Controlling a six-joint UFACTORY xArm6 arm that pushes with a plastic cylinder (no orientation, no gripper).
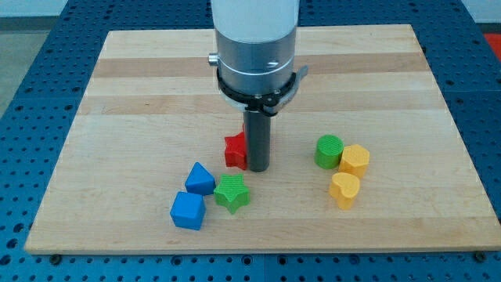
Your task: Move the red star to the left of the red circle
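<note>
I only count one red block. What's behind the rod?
My tip sits against the red star, at its right. The rod and arm housing cover whatever lies behind; no red circle shows.

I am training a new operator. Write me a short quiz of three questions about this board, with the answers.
1. True or false: my tip stands just at the view's right of the red star.
2. Which block lies nearest the green star? A) yellow heart B) blue triangle C) green circle
3. Fill in: the number of yellow blocks on the board is ___.
Key: 1 true; 2 B; 3 two.
</note>
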